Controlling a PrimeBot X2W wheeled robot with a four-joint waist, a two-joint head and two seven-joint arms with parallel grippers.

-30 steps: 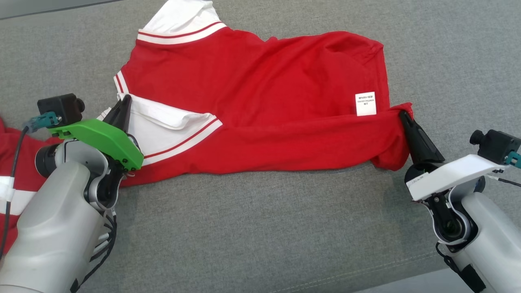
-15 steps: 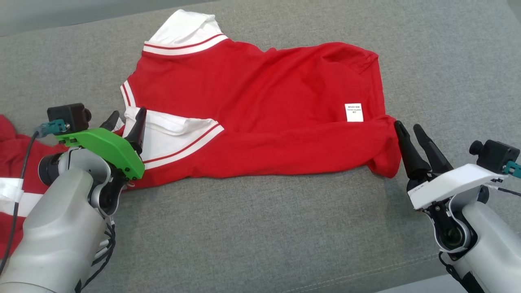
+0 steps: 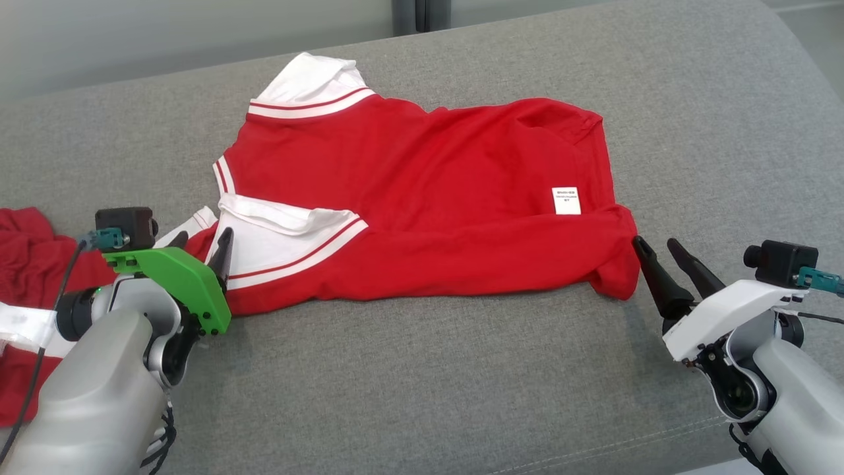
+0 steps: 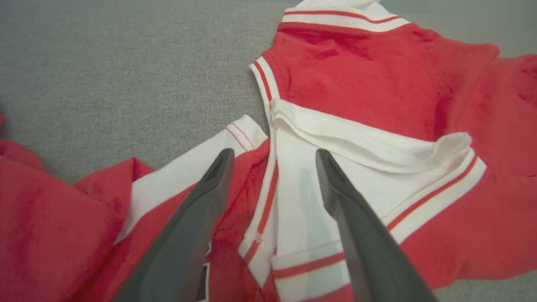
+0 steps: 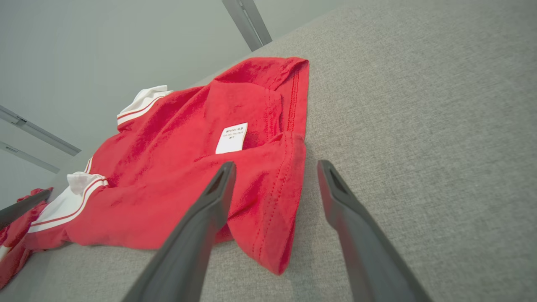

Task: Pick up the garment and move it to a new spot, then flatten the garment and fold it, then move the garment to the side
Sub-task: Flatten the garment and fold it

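The shirt [image 3: 422, 198] lies mid-cushion [image 3: 422, 396], its near edge doubled over and its long axis running 9 to 3 o'clock in the head view. Both end effectors have their fingers apart and hold nothing. The left end effector [image 3: 203, 234] hovers over the white sleeve [image 4: 302, 197] at the shirt's 9 o'clock end. The right end effector [image 3: 654, 241] sits just beside the hem corner [image 5: 272, 235] at the 3 o'clock end — the cloth is at its 10 o'clock. I judge the left nearer; the next fold likely wants both ends gripped evenly. A second red garment [image 3: 26, 264] lies at 9 o'clock of the left arm — easy to snag.
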